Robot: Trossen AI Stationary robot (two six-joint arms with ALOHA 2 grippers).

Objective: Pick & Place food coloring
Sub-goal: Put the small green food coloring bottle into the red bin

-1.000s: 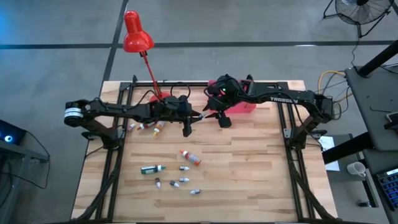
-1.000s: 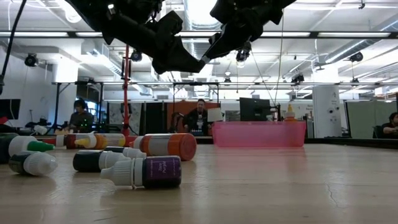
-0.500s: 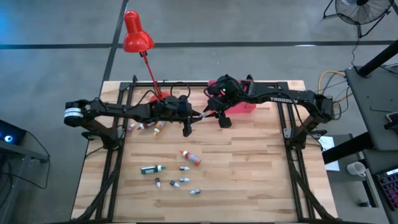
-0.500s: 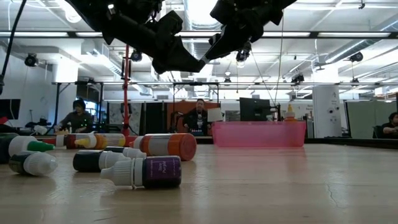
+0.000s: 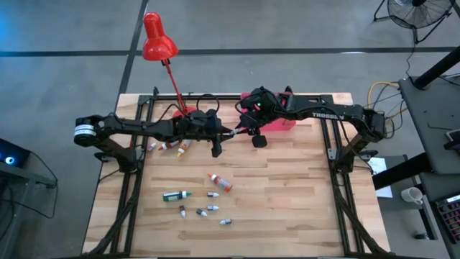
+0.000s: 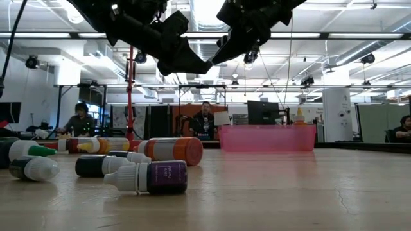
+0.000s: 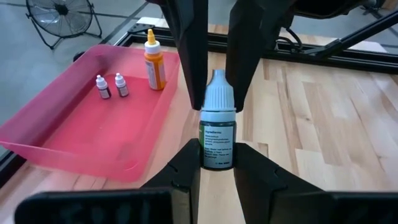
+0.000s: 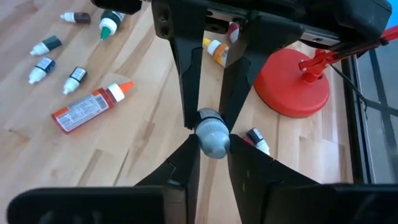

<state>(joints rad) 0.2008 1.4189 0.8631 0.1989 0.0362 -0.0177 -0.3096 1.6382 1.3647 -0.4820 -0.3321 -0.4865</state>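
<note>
A small dropper bottle (image 7: 217, 124) with a pale cap and a dark label hangs in the air over the far middle of the table, between my two grippers. My left gripper (image 7: 216, 155) reaches in from the table's left and is shut on the bottle's body. My right gripper (image 8: 212, 140) comes from the right and is shut on its cap. In the high view the two grippers meet tip to tip, left (image 5: 228, 133) and right (image 5: 243, 132). Several more food coloring bottles lie on their sides on the wood, among them an orange-red tube (image 5: 219, 182) and a dark green one (image 5: 175, 195). My left gripper pinches the labelled body (image 7: 217, 152) of the bottle between its two fingers, near the bottle's bottom end. The fingers come nearly level from the table's left. The bottle is lifted clear of the table, its cap pointing away toward the other gripper. My right gripper pinches the pale cap (image 8: 212, 132) between its two fingertips, one on each side. The fingers (image 7: 193, 62) come from the table's right, slanting downward. The bottle stays clear of the table.
The pink tray (image 7: 81, 118) stands at the far edge just right of the grippers, with an orange bottle (image 7: 153, 62) and two tiny bottles (image 7: 102, 86) upright in it. A red desk lamp (image 5: 154, 36) has its base (image 8: 292, 81) behind the left arm. Open wood lies toward the right.
My right gripper's fingers have drawn together onto the bottle's cap while both arms stayed where they were. The bottle has not moved.
</note>
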